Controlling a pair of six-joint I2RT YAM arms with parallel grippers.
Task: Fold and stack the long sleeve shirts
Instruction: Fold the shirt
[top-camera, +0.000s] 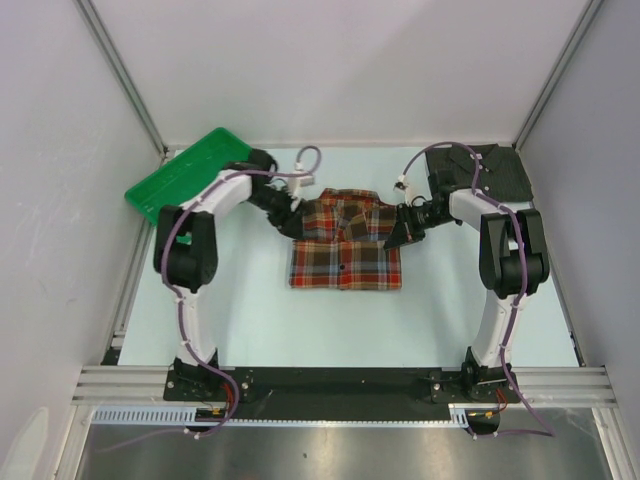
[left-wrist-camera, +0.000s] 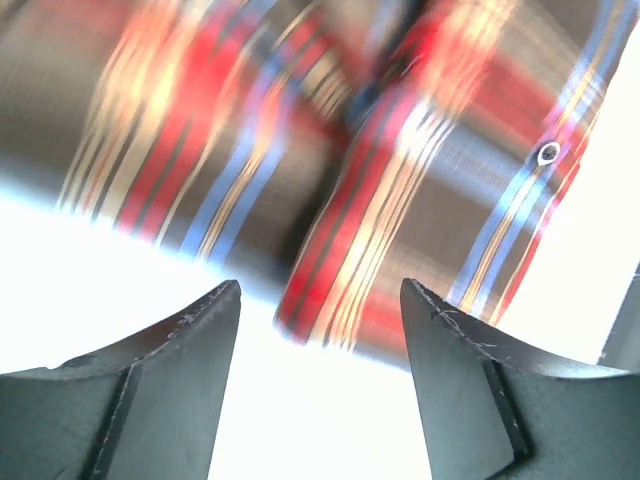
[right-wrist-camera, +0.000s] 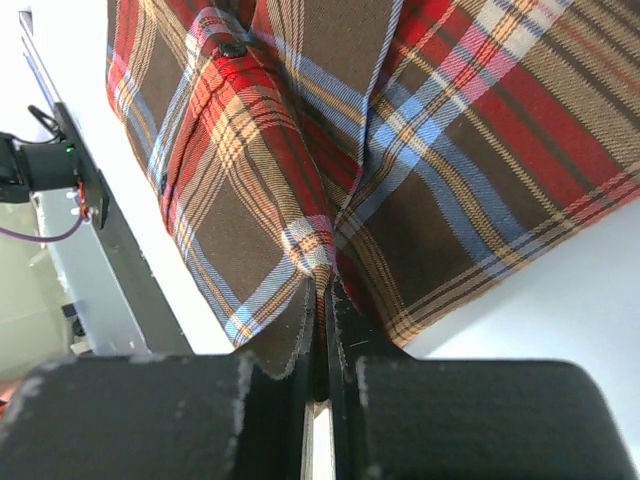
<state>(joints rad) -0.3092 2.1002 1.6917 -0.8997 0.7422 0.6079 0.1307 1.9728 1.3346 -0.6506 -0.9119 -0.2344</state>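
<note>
The red, brown and navy plaid shirt (top-camera: 345, 255) lies folded in the middle of the table, collar toward the back. My left gripper (top-camera: 293, 225) hovers at its upper left edge with the jaws open; in the left wrist view the blurred plaid cloth (left-wrist-camera: 400, 150) lies just beyond the gripper (left-wrist-camera: 320, 285), with nothing between the fingers. My right gripper (top-camera: 393, 238) is shut on a pinched fold of the plaid shirt (right-wrist-camera: 450, 130) at its right edge, the cloth squeezed between the closed gripper (right-wrist-camera: 325, 290). The dark charcoal shirt (top-camera: 500, 170) lies at the back right corner, partly behind the right arm.
A green plastic tray (top-camera: 185, 175) leans at the back left corner, beside the left arm's elbow. White walls and metal frame posts close in the table on three sides. The metal rail with both arm bases runs along the near edge.
</note>
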